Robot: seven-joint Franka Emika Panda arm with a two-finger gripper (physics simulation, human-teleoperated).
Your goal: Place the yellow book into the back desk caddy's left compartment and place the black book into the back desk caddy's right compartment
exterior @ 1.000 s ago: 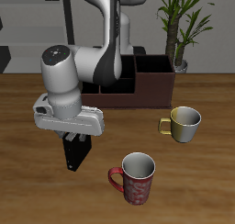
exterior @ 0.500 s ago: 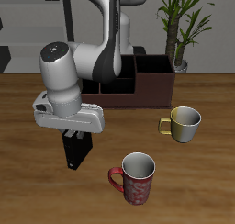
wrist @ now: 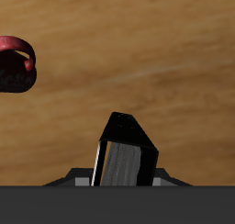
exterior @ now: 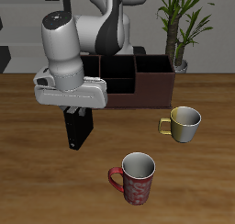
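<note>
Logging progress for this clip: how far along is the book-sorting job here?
Done: nothing can be confirmed; the yellow book is not visible, and the back desk caddy is partly hidden by the arm. In hand: the claw grips the black book, clear of the table. Left: carry it to the caddy's right compartment and release.

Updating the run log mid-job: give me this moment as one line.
hand: shut on black book | book: lifted off table | back desk caddy: no book seen inside | yellow book: not in view
</note>
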